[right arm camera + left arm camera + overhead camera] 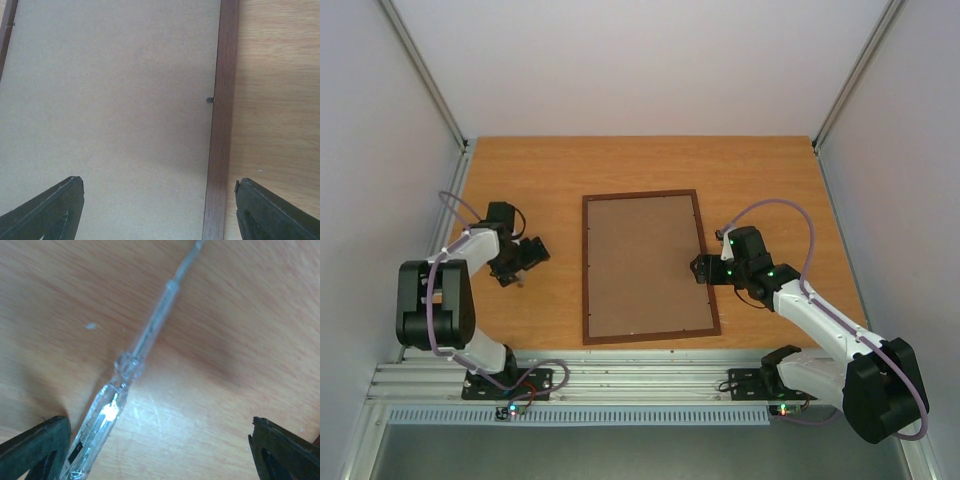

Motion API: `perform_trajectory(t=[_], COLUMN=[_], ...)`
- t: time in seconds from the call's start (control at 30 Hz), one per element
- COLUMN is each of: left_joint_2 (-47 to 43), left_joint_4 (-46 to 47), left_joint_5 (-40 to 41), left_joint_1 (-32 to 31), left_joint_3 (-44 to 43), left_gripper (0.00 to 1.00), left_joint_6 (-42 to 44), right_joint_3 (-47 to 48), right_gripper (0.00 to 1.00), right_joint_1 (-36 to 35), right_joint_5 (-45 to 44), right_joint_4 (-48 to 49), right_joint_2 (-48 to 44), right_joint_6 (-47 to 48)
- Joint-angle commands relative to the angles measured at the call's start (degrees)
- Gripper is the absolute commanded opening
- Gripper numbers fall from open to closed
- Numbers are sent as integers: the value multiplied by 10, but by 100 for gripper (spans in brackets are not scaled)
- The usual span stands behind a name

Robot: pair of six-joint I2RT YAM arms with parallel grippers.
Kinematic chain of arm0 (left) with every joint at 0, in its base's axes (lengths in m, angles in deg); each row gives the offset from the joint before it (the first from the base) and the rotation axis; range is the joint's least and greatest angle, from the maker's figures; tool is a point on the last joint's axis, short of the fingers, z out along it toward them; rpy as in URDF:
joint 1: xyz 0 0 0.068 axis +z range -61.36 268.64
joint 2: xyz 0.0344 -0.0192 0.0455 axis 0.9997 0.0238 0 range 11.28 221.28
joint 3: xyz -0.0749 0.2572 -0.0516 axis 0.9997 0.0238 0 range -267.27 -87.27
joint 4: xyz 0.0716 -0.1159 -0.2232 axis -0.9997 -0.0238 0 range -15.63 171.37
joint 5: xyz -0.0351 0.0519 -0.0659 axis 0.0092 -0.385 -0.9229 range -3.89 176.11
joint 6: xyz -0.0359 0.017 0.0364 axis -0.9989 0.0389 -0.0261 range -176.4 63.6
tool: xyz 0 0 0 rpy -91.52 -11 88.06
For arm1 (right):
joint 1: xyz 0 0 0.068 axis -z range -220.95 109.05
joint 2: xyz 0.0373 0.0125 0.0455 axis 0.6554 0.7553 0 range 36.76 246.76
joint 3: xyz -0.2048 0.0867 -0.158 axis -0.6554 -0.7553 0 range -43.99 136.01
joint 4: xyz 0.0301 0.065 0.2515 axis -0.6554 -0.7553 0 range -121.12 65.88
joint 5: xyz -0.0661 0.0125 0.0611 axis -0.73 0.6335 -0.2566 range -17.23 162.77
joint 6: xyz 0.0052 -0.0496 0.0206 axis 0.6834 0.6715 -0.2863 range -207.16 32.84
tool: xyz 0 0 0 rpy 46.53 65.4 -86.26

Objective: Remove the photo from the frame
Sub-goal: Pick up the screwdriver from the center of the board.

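The frame (pixel 588 270) lies face down in the middle of the table, a thin reddish-brown rail around its brown hardboard back (pixel 645 265). The photo is hidden under that back. My right gripper (pixel 700 268) hovers at the frame's right side. In the right wrist view it (pixel 160 200) is open, its jaws straddling the right rail (pixel 222 125) and part of the back (pixel 110 100). A small dark tab (pixel 210 99) sits on the rail's inner edge. My left gripper (pixel 520 262) is left of the frame, open over bare wood (pixel 160 440) and holding nothing.
A clear plastic rod-like tool (pixel 135 355) lies on the table under the left gripper, its thick end running down beside the left finger (pixel 35 450). White walls enclose the table on three sides. The arm bases stand on the near rail.
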Motion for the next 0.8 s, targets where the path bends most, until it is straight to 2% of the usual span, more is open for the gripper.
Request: perform_trajectory(t=[0.0, 0.3, 0.53, 0.77], left_joint_2=[-3, 29, 66, 96], left_joint_4=[-27, -50, -53, -57], left_joint_5=[24, 80, 90, 89], left_joint_1=[-23, -34, -34, -34], left_joint_3=[-1, -25, -46, -75], left_gripper=[97, 80, 59, 43], left_joint_6=[-11, 7, 28, 36], right_joint_3=[-6, -8, -5, -5], right_gripper=[83, 83, 83, 83], right_joint_1=[-4, -4, -4, -4], right_joint_5=[-6, -7, -12, -17], right_joint_4=[8, 8, 5, 2], right_joint_2=[-11, -11, -10, -10], right_joint_6=[-8, -7, -5, -5])
